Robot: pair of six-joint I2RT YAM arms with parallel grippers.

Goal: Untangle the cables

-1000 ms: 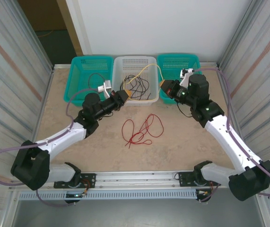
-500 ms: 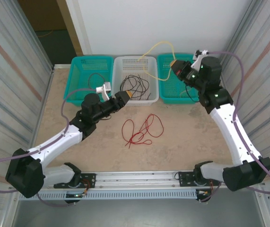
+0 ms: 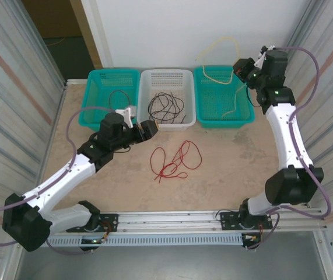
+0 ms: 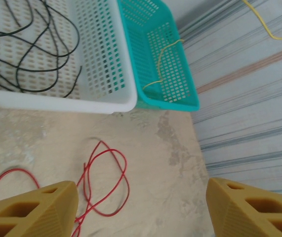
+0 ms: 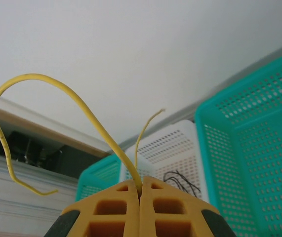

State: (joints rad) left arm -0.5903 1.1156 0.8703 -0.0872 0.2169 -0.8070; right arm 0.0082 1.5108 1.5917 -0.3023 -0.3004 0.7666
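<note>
My right gripper (image 3: 239,68) is raised above the right teal basket (image 3: 216,119), shut on a pale yellow cable (image 3: 218,40). In the right wrist view the yellow cable (image 5: 66,89) arcs up out of the closed fingertips (image 5: 141,190). Both ends hang free in the air. Black cables (image 3: 166,105) lie in the white basket (image 3: 165,74). A red cable (image 3: 175,160) lies looped on the table. My left gripper (image 3: 153,129) stands open just in front of the white basket (image 4: 106,101), with the red cable (image 4: 106,182) below it and nothing between its fingers (image 4: 32,212).
A left teal basket (image 3: 99,76) holds one black cable (image 3: 116,96). Corrugated metal walls close in both sides, and a white wall stands behind the baskets. Bare table lies in front of the right basket.
My right gripper has risen and swung right, drawing the yellow cable away from my left gripper and over the right teal basket. My left gripper has drawn back a little from the white basket.
</note>
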